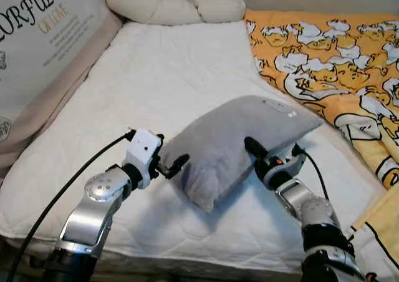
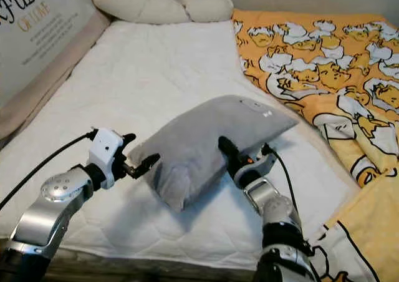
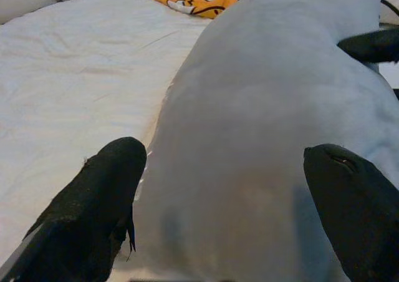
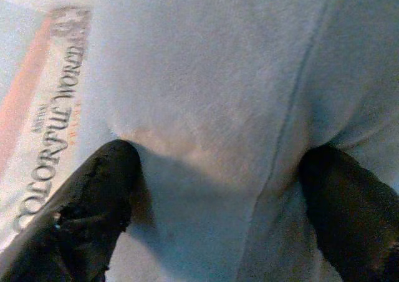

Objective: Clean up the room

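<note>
Nearest the camera, two end effectors bracket one grey pillow [image 1: 240, 146] on the white mattress [image 1: 168, 76]. The left end effector [image 1: 174, 165] sits at the pillow's near-left corner; in the left wrist view its two fingers [image 3: 93, 207] are spread wide with the pillow's end between them, and firm contact cannot be confirmed. The right end effector [image 1: 257, 152] is at the pillow's near-right long edge; in the right wrist view its fingers [image 4: 93, 201] are likewise spread wide and press into the fabric, which dimples around them, but they are not closed on a fold. The pillow's long axis runs from the near-left corner up to the far-right corner, and its far end looks raised off the mattress. Both arms are about equally near to it, one on either side, so a two-sided lift appears to be the step in hand; the pillow lies directly ahead of both end effectors. Beyond the pillow to the right lies one orange duck-print blanket [image 1: 330, 63]. At the far end rests one cream bolster [image 1: 174, 7], and along the left side stands one printed cushion [image 1: 43, 38] with lettering.
</note>
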`<state>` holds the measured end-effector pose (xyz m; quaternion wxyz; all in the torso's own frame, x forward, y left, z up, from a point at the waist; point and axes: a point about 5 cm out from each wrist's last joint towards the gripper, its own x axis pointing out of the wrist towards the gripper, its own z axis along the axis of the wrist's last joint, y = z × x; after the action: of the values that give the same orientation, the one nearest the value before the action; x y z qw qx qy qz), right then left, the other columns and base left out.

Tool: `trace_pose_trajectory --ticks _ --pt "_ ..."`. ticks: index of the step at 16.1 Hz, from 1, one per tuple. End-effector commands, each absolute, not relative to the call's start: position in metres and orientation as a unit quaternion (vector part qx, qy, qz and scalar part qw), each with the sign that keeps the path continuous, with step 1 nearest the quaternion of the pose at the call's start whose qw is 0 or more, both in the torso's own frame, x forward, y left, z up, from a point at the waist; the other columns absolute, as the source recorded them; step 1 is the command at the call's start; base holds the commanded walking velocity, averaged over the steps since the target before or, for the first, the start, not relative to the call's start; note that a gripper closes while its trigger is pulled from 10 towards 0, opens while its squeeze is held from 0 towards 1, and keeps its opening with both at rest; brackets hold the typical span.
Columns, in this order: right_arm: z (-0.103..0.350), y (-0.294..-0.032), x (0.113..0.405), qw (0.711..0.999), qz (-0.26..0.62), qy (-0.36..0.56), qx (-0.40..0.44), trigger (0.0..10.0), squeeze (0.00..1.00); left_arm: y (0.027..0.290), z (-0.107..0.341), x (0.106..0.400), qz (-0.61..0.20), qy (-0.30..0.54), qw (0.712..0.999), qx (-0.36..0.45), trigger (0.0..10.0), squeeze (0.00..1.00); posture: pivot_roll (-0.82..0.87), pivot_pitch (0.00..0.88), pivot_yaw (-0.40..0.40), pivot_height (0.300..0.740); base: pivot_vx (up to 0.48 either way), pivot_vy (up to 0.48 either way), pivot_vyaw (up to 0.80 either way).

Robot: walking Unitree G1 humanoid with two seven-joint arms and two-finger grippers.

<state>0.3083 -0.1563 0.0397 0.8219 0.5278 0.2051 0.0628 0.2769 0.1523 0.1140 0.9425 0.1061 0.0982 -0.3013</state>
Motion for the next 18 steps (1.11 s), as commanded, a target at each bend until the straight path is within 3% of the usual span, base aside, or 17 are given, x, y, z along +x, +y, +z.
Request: trace_pose_trajectory --ticks 1,18 --pt "0.038 -0.158 0.310 0.829 0.050 0.211 0.515 0.0 0.00 0.155 0.118 0.278 -0.302 0.093 0.942 0.113 10.0 0.00 0.01 0.000 0.036 0.740 0.000 0.000 0.00" --pt "0.027 -0.159 0.313 0.869 0.010 0.223 0.442 0.0 0.00 0.148 0.115 0.280 -0.315 0.094 0.937 0.119 10.0 0.00 -0.02 0.000 0.045 0.740 0.000 0.000 0.00"
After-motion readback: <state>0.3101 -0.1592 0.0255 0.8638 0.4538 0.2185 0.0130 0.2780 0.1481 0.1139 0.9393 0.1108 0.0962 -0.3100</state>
